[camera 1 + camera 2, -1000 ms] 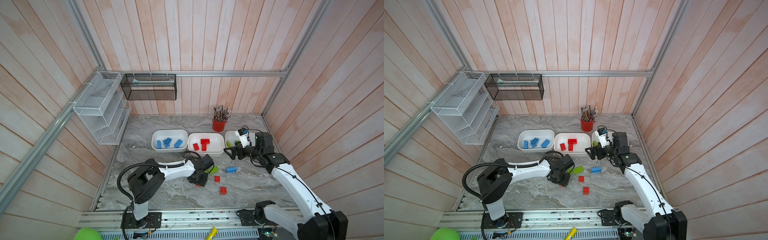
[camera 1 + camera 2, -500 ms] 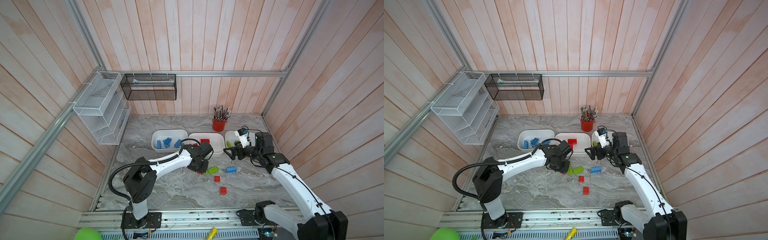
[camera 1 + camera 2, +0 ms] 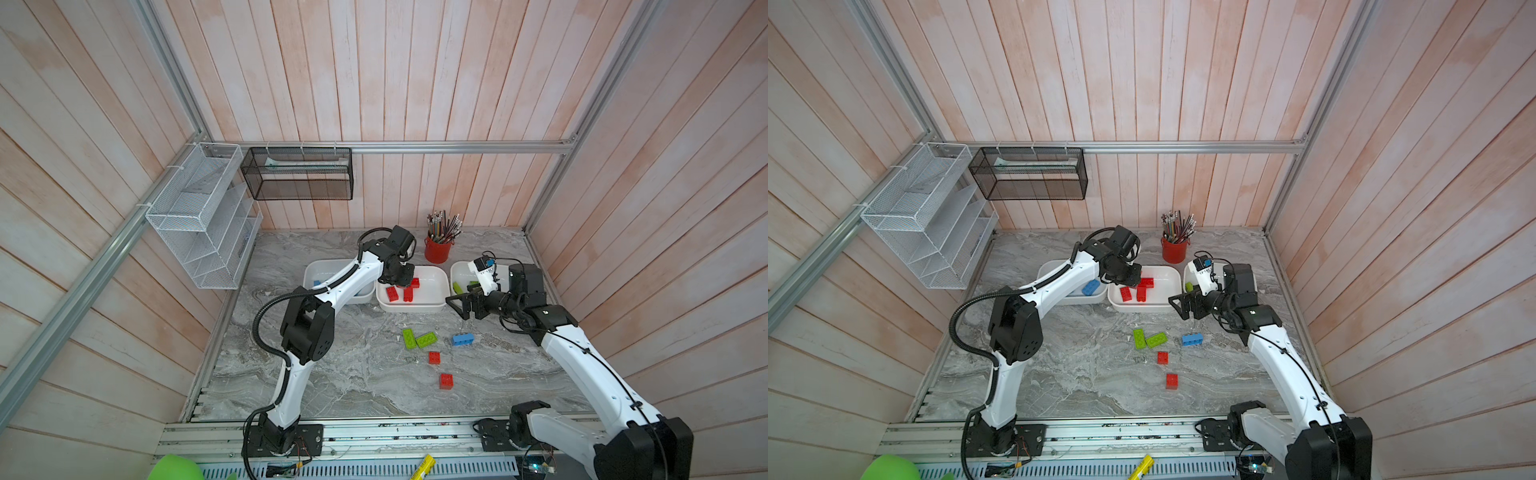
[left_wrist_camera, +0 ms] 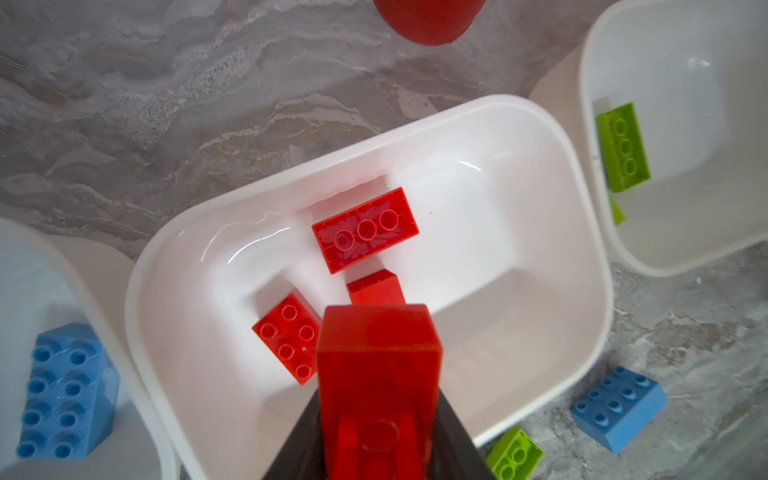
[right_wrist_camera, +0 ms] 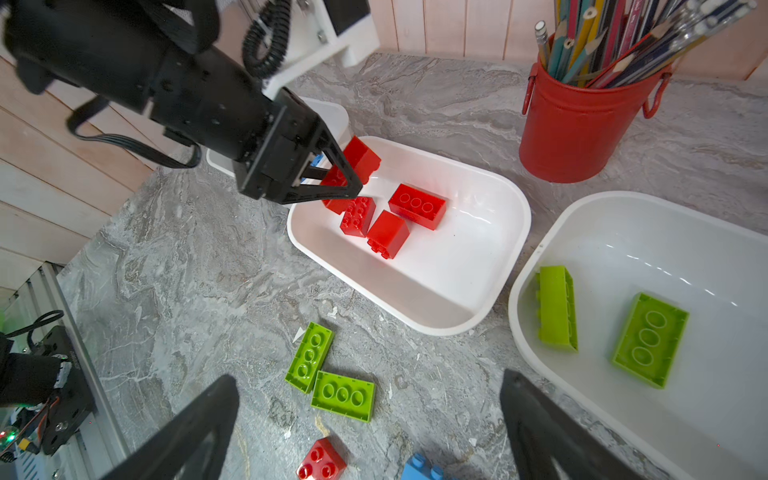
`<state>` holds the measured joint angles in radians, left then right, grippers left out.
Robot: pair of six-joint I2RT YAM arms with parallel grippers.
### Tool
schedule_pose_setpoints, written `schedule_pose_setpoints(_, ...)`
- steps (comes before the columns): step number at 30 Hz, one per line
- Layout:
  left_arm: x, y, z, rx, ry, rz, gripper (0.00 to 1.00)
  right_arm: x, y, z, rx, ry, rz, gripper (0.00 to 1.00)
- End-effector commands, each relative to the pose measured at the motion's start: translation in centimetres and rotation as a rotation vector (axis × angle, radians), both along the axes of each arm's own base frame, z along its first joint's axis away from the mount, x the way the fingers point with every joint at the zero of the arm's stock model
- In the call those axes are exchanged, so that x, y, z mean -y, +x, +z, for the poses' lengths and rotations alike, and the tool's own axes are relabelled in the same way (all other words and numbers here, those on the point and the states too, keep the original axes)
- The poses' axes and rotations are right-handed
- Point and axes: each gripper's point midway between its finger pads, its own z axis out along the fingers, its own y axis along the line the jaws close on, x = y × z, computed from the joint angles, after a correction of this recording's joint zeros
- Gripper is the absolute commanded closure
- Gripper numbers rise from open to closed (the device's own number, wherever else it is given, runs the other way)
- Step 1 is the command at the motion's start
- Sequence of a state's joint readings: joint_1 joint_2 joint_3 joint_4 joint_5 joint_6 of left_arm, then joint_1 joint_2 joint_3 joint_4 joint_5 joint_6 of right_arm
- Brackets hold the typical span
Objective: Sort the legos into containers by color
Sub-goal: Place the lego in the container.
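My left hand (image 3: 400, 277) pinches a red brick (image 4: 378, 353) just above the middle tub (image 3: 415, 308), where three more red bricks (image 5: 417, 206) lie. My right hand (image 3: 458, 306) hangs spread wide over the desk (image 3: 353, 382), near the right tub (image 5: 615, 196) that holds two green bricks (image 5: 650, 338). Two loose green bricks (image 3: 426, 339), a blue brick (image 3: 462, 339) and two small red bricks (image 3: 434, 357) lie on the desk.

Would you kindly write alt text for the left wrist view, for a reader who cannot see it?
The left gripper holds a red brick above the middle tub, where three red bricks lie. One neighbouring tub holds a blue brick, the other tub a green brick. A loose blue brick and a loose green brick lie on the marble table.
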<state>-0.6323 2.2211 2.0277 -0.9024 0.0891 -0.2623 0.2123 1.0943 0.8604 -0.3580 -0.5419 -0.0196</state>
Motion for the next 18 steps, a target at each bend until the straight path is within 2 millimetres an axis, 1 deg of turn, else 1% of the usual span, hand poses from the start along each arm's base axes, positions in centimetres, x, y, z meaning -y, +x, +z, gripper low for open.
schedule_pose_setpoints(1, -0.5, 0.8, -1.1, -0.016, 0.043, -0.032, 0.62, -0.3, 0.1, -0.4, -0.022, 0.019, 0.012, 0.02)
schedule_pose_setpoints(2, -0.7, 1.1, -1.7, -0.025, 0.049, -0.026, 0.62, -0.4, 0.2, -0.6, -0.029, 0.021, 0.014, 0.02)
schedule_pose_setpoints(5, -1.2, 2.0, -2.5, -0.026, 0.061, -0.006, 0.62, -0.7, 0.2, -0.9, -0.041, 0.024, 0.025, 0.02)
schedule_pose_setpoints(7, -1.5, 2.1, -3.1, -0.032, 0.075, 0.001, 0.61, -1.0, 0.2, -1.0, -0.046, 0.026, 0.029, 0.02)
schedule_pose_setpoints(10, -1.6, 2.0, -4.0, -0.053, 0.082, 0.0, 0.57, -1.4, 0.3, -1.3, -0.054, 0.023, 0.042, 0.02)
schedule_pose_setpoints(12, -1.4, 1.9, -3.7, -0.054, 0.067, -0.004, 0.53, -2.1, 0.1, -1.4, -0.059, 0.02, 0.06, 0.02)
schedule_pose_setpoints(14, -1.2, 1.8, -3.1, -0.044, 0.04, -0.009, 0.46, -2.8, -0.2, -1.7, -0.066, 0.014, 0.083, 0.02)
schedule_pose_setpoints(16, -1.4, 1.9, -2.7, -0.038, 0.035, -0.005, 0.42, -3.4, -0.5, -2.0, -0.078, 0.011, 0.097, 0.02)
schedule_pose_setpoints(18, -1.8, 1.8, -1.4, -0.022, 0.029, 0.002, 0.41, -4.0, -0.8, -2.3, -0.087, 0.014, 0.109, 0.03)
